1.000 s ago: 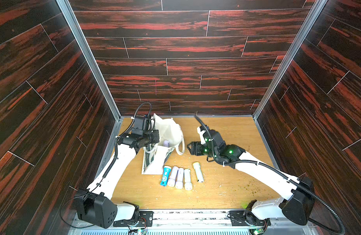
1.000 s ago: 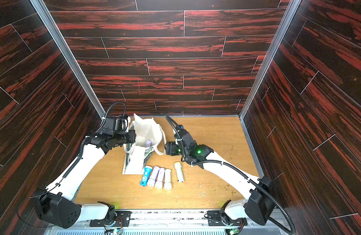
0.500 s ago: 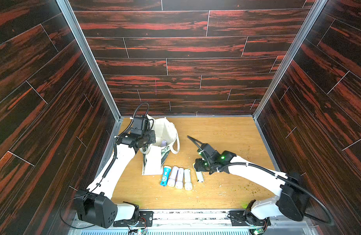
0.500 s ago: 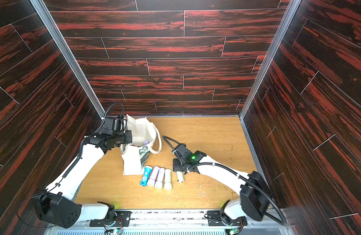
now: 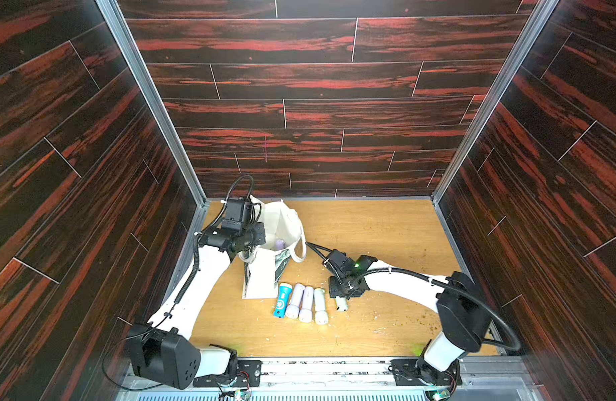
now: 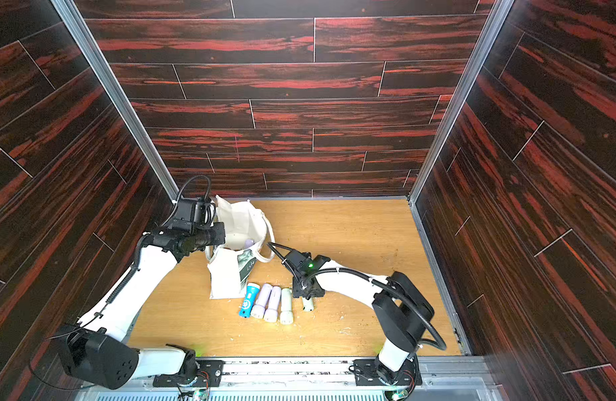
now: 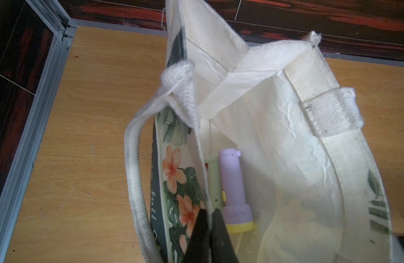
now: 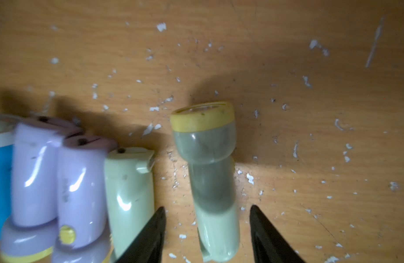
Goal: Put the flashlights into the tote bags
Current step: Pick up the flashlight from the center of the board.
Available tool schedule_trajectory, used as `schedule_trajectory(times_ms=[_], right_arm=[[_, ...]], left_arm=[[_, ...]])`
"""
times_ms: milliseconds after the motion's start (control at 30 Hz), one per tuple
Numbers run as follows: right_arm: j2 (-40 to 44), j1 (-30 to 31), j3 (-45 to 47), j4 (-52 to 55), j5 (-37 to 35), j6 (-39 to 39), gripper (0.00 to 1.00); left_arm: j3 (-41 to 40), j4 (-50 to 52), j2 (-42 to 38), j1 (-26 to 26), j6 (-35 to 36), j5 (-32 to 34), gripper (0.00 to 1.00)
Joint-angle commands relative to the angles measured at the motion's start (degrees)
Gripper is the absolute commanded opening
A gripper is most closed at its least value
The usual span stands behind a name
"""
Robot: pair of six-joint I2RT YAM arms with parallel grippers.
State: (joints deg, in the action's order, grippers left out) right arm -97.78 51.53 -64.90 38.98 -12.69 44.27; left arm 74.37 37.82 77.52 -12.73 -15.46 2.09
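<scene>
Grasp step: your right gripper (image 8: 207, 208) straddles the lone pale green flashlight (image 8: 210, 164) on the table, fingers (image 8: 148, 236) narrowly spread with gaps either side, not gripping yet. Your left gripper (image 7: 209, 213) is pinched on the tote bag (image 7: 287, 159) rim, with a lilac flashlight (image 7: 232, 186) inside. Next: squeeze the barrel, lift, and carry it to the bag mouth without nudging the row of four flashlights (image 5: 301, 302) just beside.
</scene>
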Motion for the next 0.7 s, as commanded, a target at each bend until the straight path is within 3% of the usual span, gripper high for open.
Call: schedule_trajectory(times_ms=[0, 667], right_arm=[[-2.86, -0.36, -1.13, 0.58, -0.3, 0.3, 0.57], [-8.76, -2.03, -1.65, -2.59, 2.08, -1.64, 0.48]], left_arm=[[-1.28, 2.16, -0.83, 0.2, -0.16, -1.84, 0.0], [-1.42, 1.56, -1.13, 0.19, -0.03, -4.28, 0.0]])
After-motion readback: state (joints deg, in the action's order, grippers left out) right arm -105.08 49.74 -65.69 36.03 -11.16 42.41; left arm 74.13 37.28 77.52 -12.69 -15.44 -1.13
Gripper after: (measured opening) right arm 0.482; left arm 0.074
